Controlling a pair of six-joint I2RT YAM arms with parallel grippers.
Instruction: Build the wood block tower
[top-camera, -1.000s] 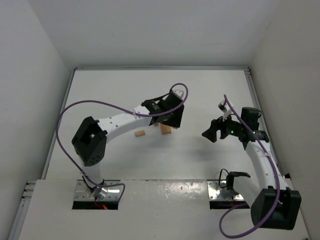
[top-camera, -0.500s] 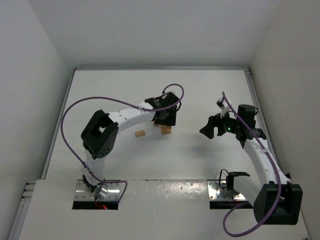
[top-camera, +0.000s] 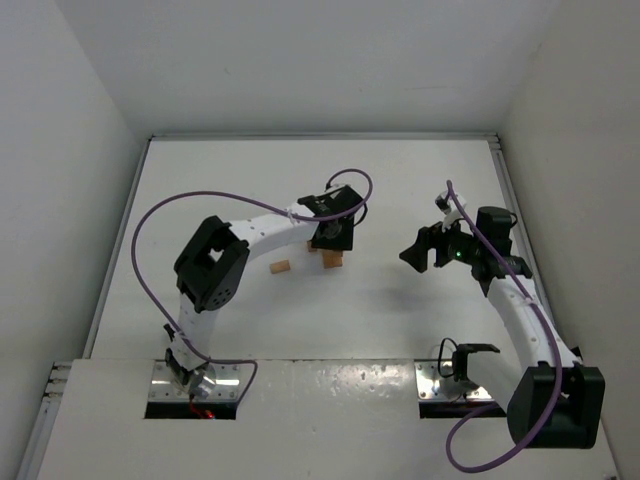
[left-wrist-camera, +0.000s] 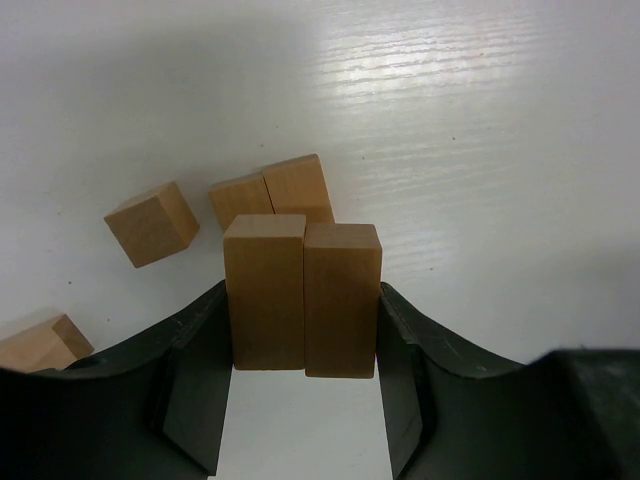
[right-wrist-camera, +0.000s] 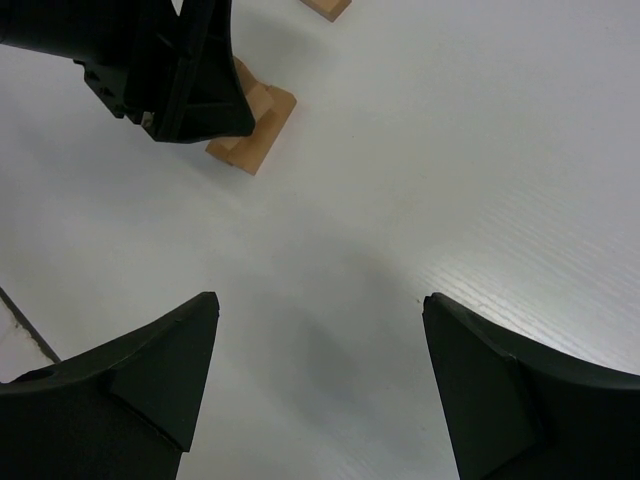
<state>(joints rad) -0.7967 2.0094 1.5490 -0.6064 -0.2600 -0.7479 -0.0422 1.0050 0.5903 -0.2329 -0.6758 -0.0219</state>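
My left gripper (left-wrist-camera: 303, 300) is shut on two long tan wood blocks (left-wrist-camera: 264, 290) held side by side between its fingers. They sit over two lower blocks (left-wrist-camera: 270, 192) of the tower (top-camera: 332, 259), which is partly hidden under the gripper (top-camera: 331, 238) in the top view. A loose cube (left-wrist-camera: 152, 222) lies just left of the tower, and another block (left-wrist-camera: 40, 345) lies at the lower left. My right gripper (right-wrist-camera: 318, 330) is open and empty, hovering right of the tower (right-wrist-camera: 262, 135).
One loose block (top-camera: 280, 267) lies left of the tower in the top view. White walls enclose the table on three sides. The left arm's purple cable (top-camera: 150, 225) loops over the table's left part.
My left gripper has moved down and slightly to the left onto the tower. The left arm's elbow has swung right. The right gripper has barely shifted.
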